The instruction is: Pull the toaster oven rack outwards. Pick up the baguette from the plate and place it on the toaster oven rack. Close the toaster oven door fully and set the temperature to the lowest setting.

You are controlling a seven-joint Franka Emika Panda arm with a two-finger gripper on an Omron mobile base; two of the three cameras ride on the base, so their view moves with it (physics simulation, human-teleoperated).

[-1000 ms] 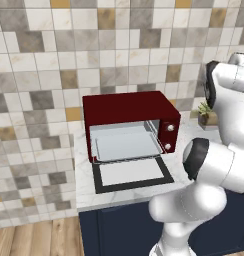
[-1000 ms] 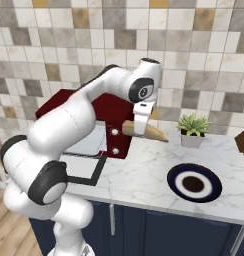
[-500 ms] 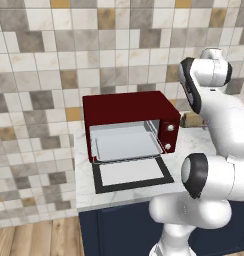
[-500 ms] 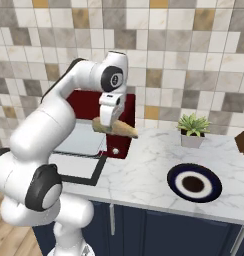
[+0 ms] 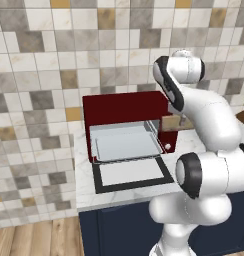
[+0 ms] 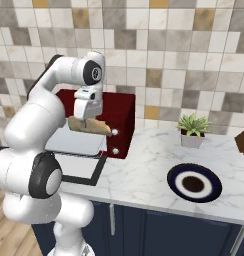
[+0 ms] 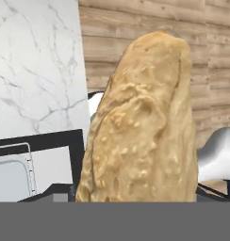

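The dark red toaster oven (image 5: 124, 106) (image 6: 123, 111) stands on the counter, its black-framed door (image 5: 131, 174) (image 6: 82, 168) folded down flat. The pale grey rack (image 5: 127, 145) (image 6: 76, 141) is pulled out over the door. My gripper (image 6: 88, 119) is shut on the tan baguette (image 6: 92, 126) (image 5: 171, 122) (image 7: 140, 127), which hangs roughly level above the rack's right end, in front of the oven's knob panel. In the hand view the loaf hides the fingertips. The dark blue plate (image 6: 194, 183) lies bare on the counter far to the right.
A small potted plant (image 6: 193, 130) stands by the tiled wall right of the oven. Two silver knobs (image 6: 115, 133) sit on the oven's right front. Marble counter (image 6: 144, 160) stretches between oven and plate. The hand view looks past the counter edge to wooden floor (image 7: 206, 56).
The arm has swung left with the baguette, from over the counter right of the oven to above the right end of the pulled-out rack. The grip is unchanged.
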